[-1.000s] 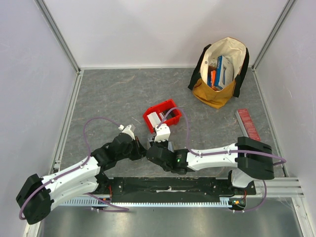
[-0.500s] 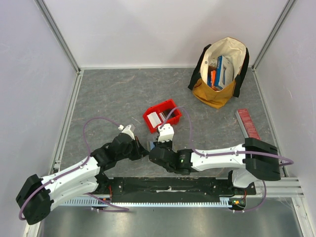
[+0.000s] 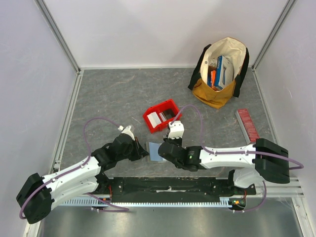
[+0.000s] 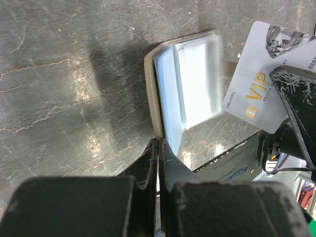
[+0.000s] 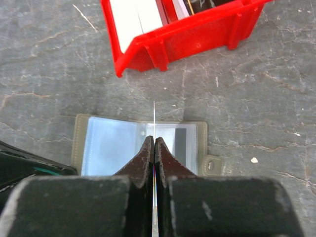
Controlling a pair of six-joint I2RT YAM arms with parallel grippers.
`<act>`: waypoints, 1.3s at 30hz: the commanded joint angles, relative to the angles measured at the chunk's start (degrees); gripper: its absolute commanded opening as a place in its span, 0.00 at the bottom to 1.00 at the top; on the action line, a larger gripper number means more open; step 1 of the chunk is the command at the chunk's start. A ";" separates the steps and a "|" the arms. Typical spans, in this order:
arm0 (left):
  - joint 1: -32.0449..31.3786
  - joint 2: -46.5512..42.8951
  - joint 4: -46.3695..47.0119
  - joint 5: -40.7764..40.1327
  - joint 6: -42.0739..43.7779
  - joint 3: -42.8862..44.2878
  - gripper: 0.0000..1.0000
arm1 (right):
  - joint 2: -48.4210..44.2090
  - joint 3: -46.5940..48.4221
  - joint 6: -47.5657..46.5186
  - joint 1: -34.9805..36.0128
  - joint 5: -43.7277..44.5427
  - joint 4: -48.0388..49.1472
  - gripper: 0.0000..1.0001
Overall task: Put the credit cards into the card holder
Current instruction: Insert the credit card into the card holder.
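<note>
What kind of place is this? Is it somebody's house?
Probably not a house, more likely a robot test booth: plain white walls with metal rails boxing in a grey table, two robot arms bolted at its near edge, and practice props like a red bin.

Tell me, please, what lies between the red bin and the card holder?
Bare tabletop, in the right wrist view; the card in the right gripper pokes edge-on over it.
</note>
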 commanded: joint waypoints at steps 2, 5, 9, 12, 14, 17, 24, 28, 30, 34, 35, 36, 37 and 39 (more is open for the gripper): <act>0.01 0.29 1.34 -0.68 0.42 -0.42 0.02 | -1.42 -0.63 2.48 -1.50 -2.23 -0.88 0.00; 0.10 0.37 1.69 -0.86 0.33 -0.86 0.02 | -1.42 -0.72 3.18 -2.64 -3.38 -1.40 0.00; 0.18 1.34 2.39 -0.86 0.16 -2.00 0.02 | -3.27 -3.52 1.70 -6.41 -13.35 4.45 0.00; 0.01 2.48 3.27 -1.12 0.07 -2.97 0.02 | -4.41 -7.47 1.86 -9.93 -24.44 12.28 0.00; 0.19 3.53 3.45 -1.30 -0.02 -3.23 0.02 | -4.32 -9.41 2.82 -11.52 -30.43 17.30 0.00; 0.19 4.94 4.15 -1.30 -0.11 -3.50 0.02 | -3.19 -10.91 4.58 -11.87 -33.35 20.04 0.00; 0.10 6.35 4.59 -1.30 -0.37 -3.58 0.02 | -0.90 -14.87 9.86 -12.40 -35.29 25.14 0.00; 0.27 5.30 4.68 -1.39 -1.07 -4.11 0.02 | -2.21 -16.71 11.26 -12.40 -32.74 24.44 0.00; 0.19 5.03 4.68 -1.39 -1.25 -4.29 0.02 | -2.83 -17.50 11.79 -12.49 -32.03 24.35 0.00; 0.19 4.85 4.85 -1.39 -1.42 -4.46 0.02 | -2.48 -19.70 13.81 -12.40 -30.80 25.83 0.00; 0.19 4.94 5.03 -1.39 -1.42 -4.46 0.02 | -2.22 -20.40 14.34 -12.40 -30.63 26.54 0.00; 0.19 4.94 5.12 -1.21 -1.34 -4.46 0.02 | -1.87 -20.93 14.87 -12.49 -30.89 27.59 0.00; 0.19 5.12 5.21 -1.12 -1.42 -4.46 0.02 | -1.34 -21.37 15.22 -12.40 -31.15 28.99 0.00; 0.18 5.29 5.47 -0.95 -1.42 -4.46 0.02 | -0.29 -21.90 15.92 -12.40 -31.76 30.58 0.00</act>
